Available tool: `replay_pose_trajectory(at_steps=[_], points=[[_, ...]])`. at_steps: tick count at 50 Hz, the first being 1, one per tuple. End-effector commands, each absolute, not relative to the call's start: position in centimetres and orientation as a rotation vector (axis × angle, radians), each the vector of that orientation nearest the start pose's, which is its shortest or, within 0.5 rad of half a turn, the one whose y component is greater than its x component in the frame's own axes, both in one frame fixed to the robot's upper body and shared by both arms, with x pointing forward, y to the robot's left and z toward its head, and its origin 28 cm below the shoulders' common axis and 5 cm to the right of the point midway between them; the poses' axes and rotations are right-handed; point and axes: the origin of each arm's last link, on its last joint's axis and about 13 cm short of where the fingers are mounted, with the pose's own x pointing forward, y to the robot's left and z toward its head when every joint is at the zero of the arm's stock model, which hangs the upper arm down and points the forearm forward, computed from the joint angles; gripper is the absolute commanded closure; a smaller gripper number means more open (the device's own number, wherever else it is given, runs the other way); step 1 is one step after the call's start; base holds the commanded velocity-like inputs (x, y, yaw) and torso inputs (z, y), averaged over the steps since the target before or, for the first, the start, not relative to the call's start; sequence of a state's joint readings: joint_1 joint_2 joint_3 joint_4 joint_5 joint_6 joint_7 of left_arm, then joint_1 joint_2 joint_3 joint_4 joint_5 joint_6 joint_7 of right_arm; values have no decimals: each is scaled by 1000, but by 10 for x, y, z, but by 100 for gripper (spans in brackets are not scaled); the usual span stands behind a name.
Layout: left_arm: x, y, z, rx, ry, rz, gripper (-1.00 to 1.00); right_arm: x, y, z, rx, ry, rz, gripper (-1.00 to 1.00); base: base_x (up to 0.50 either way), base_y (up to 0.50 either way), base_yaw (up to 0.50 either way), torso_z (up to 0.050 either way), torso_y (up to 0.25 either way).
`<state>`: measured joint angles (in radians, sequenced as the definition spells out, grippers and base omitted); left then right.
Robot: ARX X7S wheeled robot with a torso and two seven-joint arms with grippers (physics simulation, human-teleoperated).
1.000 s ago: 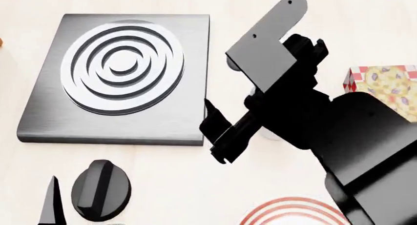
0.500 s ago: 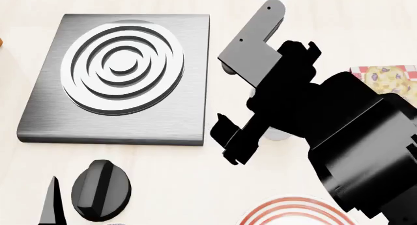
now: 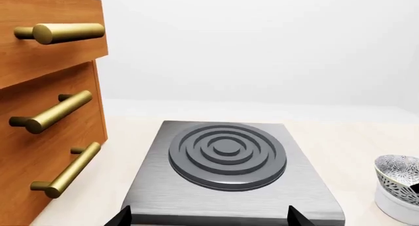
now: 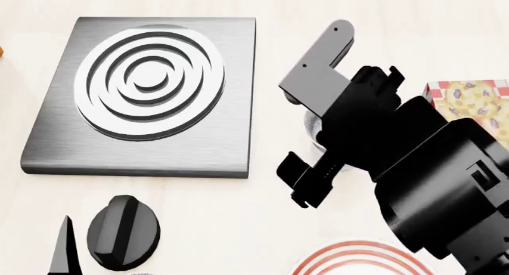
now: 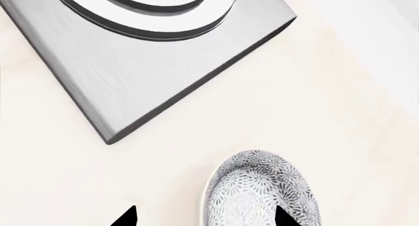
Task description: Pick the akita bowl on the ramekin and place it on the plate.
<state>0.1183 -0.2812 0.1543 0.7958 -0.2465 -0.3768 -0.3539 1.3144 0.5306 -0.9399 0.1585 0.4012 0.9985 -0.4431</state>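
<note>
Starting at the left of the head view, the left tool (image 4: 64, 251) shows only a dark tip at the bottom edge; whether its jaws are apart or together I cannot tell. The stove plate (image 4: 143, 96) lies further right on the counter (image 4: 207, 227). Right of it, the right tool (image 5: 204, 217) hovers over the akita bowl (image 5: 262, 194), jaws apart, one tip either side of the bowl's near rim, not yet gripping. The left wrist view shows the bowl seated in the ramekin (image 3: 399, 209). The step in hand looks like the approach to the pick. Next the tool should descend, straddle the rim, close, then lift and carry toward the plate (image 4: 358, 260) nearby.
</note>
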Motion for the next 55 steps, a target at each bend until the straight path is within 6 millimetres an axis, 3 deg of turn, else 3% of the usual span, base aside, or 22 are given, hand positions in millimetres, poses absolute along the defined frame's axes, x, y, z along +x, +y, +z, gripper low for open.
replay_pose_trajectory(at_steps=[1, 28, 55], points=[[159, 205, 125, -27, -235, 14, -100, 365, -153, 249, -736, 464, 521, -100, 0, 0, 0, 0, 0], [160, 205, 124, -29, -235, 16, -100, 383, -154, 236, -725, 497, 497, -100, 0, 0, 0, 0, 0], [160, 205, 124, -26, -236, 13, -100, 387, -156, 216, -696, 508, 483, -100, 0, 0, 0, 0, 0]])
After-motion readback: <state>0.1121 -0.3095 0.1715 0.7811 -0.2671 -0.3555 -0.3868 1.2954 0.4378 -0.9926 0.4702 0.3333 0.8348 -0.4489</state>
